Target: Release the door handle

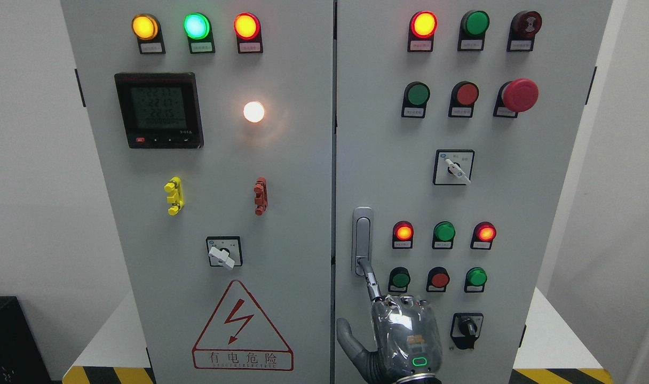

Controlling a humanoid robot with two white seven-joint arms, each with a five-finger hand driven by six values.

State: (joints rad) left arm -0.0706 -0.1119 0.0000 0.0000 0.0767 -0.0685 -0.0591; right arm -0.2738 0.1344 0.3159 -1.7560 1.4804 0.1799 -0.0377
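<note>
Metal-jointed index finger of the right hand (394, 330) touches the slim chrome door handle (362, 240) just above; other fingers curled, gripping nothing.

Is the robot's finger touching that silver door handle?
Touching. The head view shows the right hand with one fingertip pressed on the bottom of the door handle.

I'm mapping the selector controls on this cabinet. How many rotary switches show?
3: one on the left door above the warning triangle, one mid-right door, one at lower right beside the hand. Any below the frame stay hidden.
</note>
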